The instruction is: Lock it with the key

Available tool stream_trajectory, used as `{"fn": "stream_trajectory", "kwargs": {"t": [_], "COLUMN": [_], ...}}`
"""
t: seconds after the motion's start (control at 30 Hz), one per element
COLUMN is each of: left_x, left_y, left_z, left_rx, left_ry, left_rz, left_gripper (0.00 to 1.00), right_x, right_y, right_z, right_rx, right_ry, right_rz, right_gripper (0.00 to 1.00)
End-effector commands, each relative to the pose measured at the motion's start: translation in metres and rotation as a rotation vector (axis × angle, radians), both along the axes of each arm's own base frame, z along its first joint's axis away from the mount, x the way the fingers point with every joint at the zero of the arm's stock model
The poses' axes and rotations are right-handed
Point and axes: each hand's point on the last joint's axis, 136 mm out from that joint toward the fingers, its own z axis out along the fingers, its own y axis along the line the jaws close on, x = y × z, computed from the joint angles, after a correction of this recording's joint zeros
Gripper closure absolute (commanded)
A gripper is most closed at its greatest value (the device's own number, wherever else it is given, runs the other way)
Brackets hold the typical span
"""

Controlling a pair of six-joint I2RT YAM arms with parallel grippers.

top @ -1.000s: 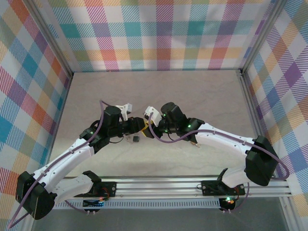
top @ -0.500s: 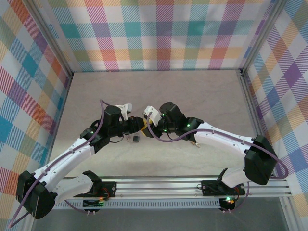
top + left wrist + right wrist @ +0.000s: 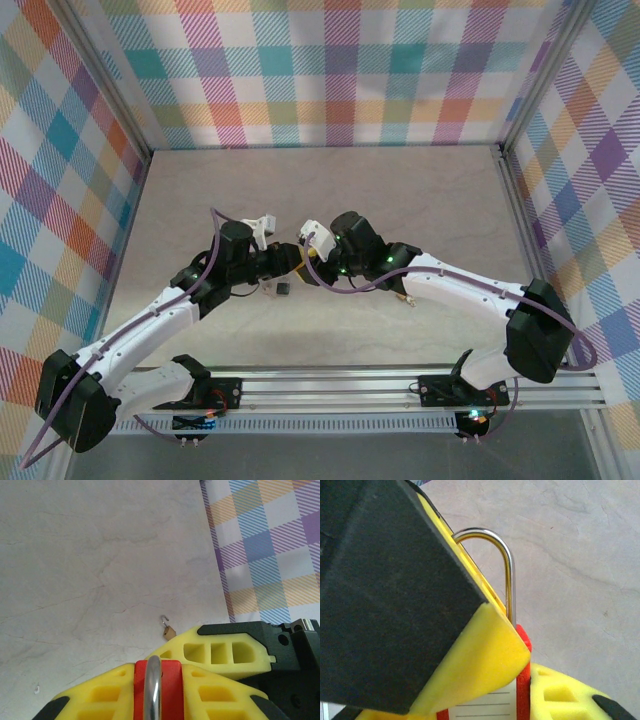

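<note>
Red padlock [image 3: 171, 682] sits pinched in the left gripper [image 3: 288, 260]; right gripper [image 3: 310, 265] is closed on the padlock too. Looks like a handover; next wants the right gripper opened, then backed off.

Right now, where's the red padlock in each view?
Top external: red padlock just left of mid-table, mostly covered.
Left wrist: bottom centre, between yellow fingers.
Right wrist: red edge at the bottom, right of centre.
Shared landmark: its silver shackle, in both wrist views.
</note>
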Motion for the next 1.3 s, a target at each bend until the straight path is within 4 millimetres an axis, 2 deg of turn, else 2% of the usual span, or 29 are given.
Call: {"fn": "stream_trajectory", "kwargs": {"t": [0.0, 0.27, 0.37, 0.8, 1.0, 1.1, 1.27], "left_x": [-0.007, -0.013, -0.014, -0.010, -0.002, 0.005, 0.026], "left_y": [-0.015, -0.003, -0.003, -0.003, 0.001, 0.005, 0.003], "left_z": [0.020, 0.029, 0.030, 0.032, 0.025, 0.026, 0.030], "left_rx": [-0.072, -0.075, -0.089, -0.094, -0.045, -0.031, -0.025], "left_ry": [-0.038, -0.100, -0.109, -0.106, -0.105, -0.134, -0.167], "left_rz": [-0.065, -0.026, -0.025, -0.008, 0.027, 0.059, 0.109], "left_gripper": [1.00, 1.00, 1.00, 1.00, 1.00, 1.00, 1.00], "right_x": [0.007, 0.007, 0.010, 0.009, 0.003, 0.000, 0.003], "right_y": [0.018, 0.015, 0.012, -0.003, -0.016, -0.028, -0.062], "right_z": [0.032, 0.034, 0.038, 0.042, 0.055, 0.064, 0.082], "right_rx": [0.098, 0.107, 0.118, 0.124, 0.157, 0.188, 0.281], "right_ry": [-0.061, -0.075, -0.097, -0.156, -0.200, -0.240, -0.331], "right_rz": [0.014, -0.001, -0.025, -0.051, -0.061, -0.086, -0.222], "right_gripper": [1.00, 1.00, 0.81, 0.29, 0.02, 0.01, 0.01]}}
